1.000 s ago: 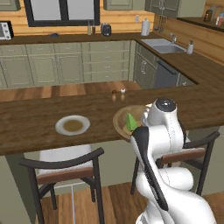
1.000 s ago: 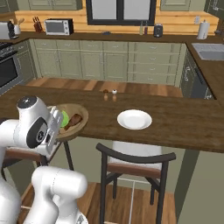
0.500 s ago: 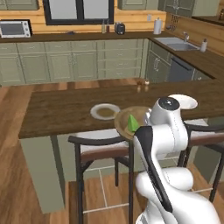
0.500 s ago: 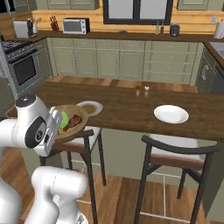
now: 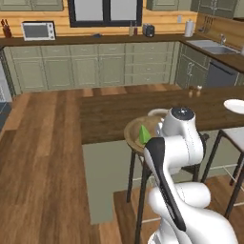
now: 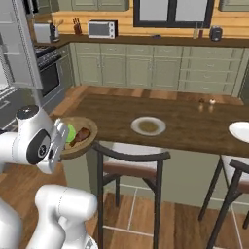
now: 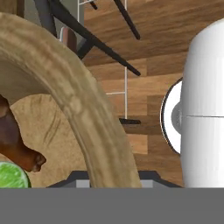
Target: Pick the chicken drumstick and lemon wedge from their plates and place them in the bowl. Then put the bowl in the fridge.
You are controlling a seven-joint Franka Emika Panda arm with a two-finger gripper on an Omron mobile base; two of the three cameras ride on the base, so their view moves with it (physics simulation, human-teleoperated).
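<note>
The gripper [image 7: 111, 183] is clamped on the rim of the bowl [image 7: 74, 105], its jaws pinching the wooden edge; in the hand view the fingertips themselves are cut off at the bottom, so the exact contact is hard to make out. The bowl [image 6: 80, 138] is carried in the air beside the end of the wooden counter [image 6: 194, 129], off its surface. Inside it lie the chicken drumstick [image 6: 82, 134] and the lemon wedge [image 6: 71, 132], touching each other; in the hand view the drumstick [image 7: 15, 146] and the wedge [image 7: 11, 176] are both partly cropped. From the left base view the arm hides most of the bowl [image 5: 136, 136], leaving the green wedge [image 5: 143, 134] and a strip of rim. One plate [image 6: 148, 126] sits mid-counter, another plate [image 6: 240, 130] is cut by the frame edge. The grey fridge [image 6: 19, 44] door shows at upper left, only partly in frame.
</note>
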